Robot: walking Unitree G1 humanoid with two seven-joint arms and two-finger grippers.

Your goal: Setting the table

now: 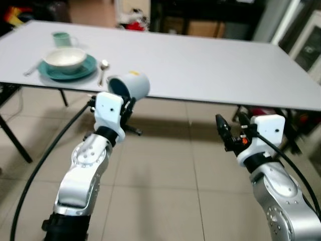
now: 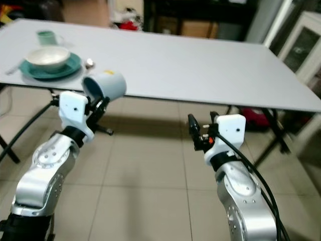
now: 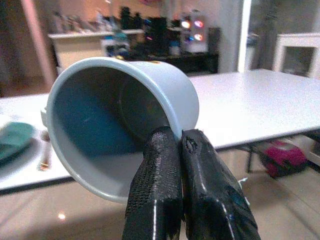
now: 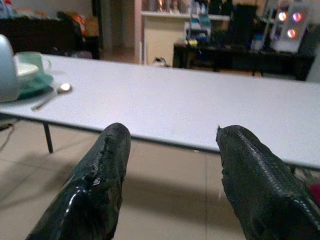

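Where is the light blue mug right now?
The light blue mug is held tilted in the left gripper, at the table's near edge on the robot's left, just right of the spoon and teal plate.

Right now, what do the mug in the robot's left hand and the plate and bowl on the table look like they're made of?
The mug, pinched by its rim in the left hand, looks like glazed ceramic: thick wall, smooth pale blue outside, darker blue inside with a soft sheen. The teal plate and white bowl also look like glazed ceramic, though melamine can't be ruled out from here.
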